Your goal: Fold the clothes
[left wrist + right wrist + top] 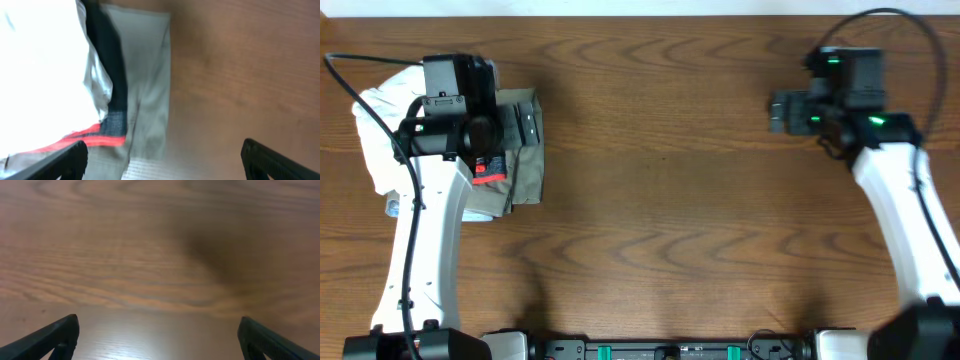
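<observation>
At the worktop's (670, 200) far left corner, I'm seeing the white trousers (370, 130) lying bunched by the left edge, beside the khaki-olive garment (525, 160). The left wrist view is showing a red-and-black garment (112, 120) between them. My left gripper (162, 162) is hovering above them, released and empty; my right gripper (159, 340) is gaping over bare wood near the far right corner.
</observation>
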`<state>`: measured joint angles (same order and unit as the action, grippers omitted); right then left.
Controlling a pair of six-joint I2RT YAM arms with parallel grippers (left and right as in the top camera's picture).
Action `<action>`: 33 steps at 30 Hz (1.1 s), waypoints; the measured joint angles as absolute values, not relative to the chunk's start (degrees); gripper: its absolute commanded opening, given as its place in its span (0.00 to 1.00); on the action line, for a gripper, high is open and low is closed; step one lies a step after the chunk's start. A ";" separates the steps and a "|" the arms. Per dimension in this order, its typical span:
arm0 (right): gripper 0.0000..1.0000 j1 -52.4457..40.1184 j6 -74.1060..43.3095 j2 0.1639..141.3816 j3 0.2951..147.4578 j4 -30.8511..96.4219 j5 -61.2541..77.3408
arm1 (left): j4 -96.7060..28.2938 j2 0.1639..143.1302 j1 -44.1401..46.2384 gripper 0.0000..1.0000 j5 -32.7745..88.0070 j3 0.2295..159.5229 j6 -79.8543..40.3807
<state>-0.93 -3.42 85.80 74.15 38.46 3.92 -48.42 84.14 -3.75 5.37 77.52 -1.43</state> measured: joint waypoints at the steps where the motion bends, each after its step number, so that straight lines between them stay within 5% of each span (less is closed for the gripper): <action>1: 0.99 -0.16 -3.40 84.16 74.15 39.55 3.68 | -49.17 84.14 -3.75 0.98 5.21 77.52 -1.43; 9: 0.99 1.32 -2.28 62.81 66.24 43.64 2.98 | -48.75 74.30 -3.75 0.98 6.20 73.34 -0.78; 20: 0.99 1.32 -2.11 28.77 45.34 44.80 1.61 | -39.29 37.26 -3.75 0.98 11.92 51.29 0.27; 33: 0.99 1.32 -2.07 24.49 43.62 63.31 1.48 | -46.06 29.15 -3.75 0.98 12.78 49.19 0.25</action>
